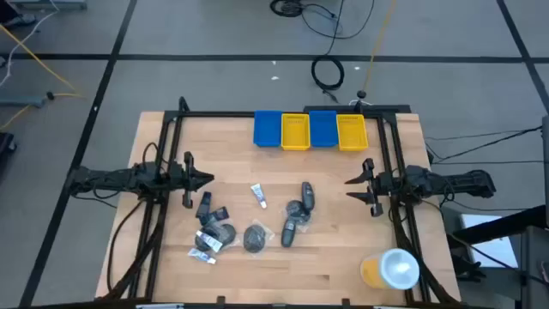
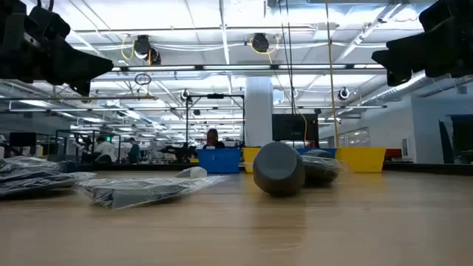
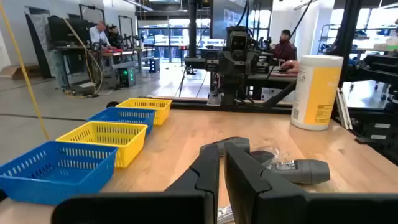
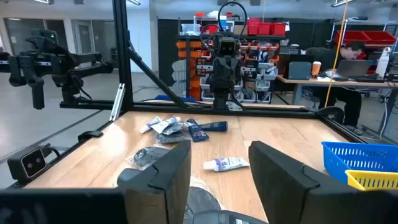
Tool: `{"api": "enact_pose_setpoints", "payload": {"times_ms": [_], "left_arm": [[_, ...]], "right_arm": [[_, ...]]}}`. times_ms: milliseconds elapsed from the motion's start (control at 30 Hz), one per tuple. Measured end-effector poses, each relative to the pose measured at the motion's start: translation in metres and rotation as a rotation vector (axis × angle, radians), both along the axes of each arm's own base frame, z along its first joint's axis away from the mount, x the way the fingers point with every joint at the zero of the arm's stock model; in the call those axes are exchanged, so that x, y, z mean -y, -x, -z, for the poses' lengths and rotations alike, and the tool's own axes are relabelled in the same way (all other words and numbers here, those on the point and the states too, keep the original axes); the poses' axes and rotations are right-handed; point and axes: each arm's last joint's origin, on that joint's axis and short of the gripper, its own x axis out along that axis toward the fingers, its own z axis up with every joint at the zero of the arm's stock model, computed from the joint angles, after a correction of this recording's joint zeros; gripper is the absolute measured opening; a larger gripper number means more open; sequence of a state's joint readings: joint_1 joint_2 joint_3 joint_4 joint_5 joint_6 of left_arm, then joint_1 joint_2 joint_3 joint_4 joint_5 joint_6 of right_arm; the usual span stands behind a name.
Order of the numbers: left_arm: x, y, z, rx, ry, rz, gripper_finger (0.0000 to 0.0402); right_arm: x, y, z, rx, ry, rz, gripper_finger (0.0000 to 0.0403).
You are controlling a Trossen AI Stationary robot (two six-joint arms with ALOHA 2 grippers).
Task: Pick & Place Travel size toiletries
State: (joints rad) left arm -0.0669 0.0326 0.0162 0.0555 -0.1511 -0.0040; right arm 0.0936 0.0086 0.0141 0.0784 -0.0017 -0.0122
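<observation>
my left claw nearly together, left edge | my right claw apart, right edge | toiletries scattered mid-surface

The travel size toiletries lie loose on the wooden bench, in a wide band at its middle. At 12 o'clock of the group lies a small white tube. At 3 o'clock are dark grey bottles. At 6 o'clock is a dark round piece, and at 9 o'clock labelled dark packets.
</observation>
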Motion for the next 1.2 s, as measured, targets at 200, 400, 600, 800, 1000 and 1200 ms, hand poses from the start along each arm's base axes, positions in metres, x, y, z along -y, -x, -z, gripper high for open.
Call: {"api": "enact_pose_setpoints", "payload": {"times_ms": [200,400,600,800,1000,1200], "left_arm": [[0.0000,0.0000,0.0000,0.000,0.000,0.000,0.0026],[0.0000,0.0000,0.0000,0.000,0.000,0.000,0.0026],[0.0000,0.0000,0.0000,0.000,0.000,0.000,0.0026],[0.0000,0.0000,0.0000,0.000,0.000,0.000,0.0026],[0.0000,0.0000,0.0000,0.000,0.000,0.000,0.0026],[0.0000,0.0000,0.0000,0.000,0.000,0.000,0.0026]], "right_arm": [[0.0000,0.0000,0.0000,0.000,0.000,0.000,0.0155],[0.0000,0.0000,0.0000,0.000,0.000,0.000,0.0155],[0.0000,0.0000,0.0001,0.000,0.000,0.000,0.0155],[0.0000,0.0000,0.0000,0.000,0.000,0.000,0.0155],[0.0000,0.0000,0.0001,0.000,0.000,0.000,0.0155],[0.0001,0.0004,-0.0044,0.050,0.045,0.005,0.0155]]}}
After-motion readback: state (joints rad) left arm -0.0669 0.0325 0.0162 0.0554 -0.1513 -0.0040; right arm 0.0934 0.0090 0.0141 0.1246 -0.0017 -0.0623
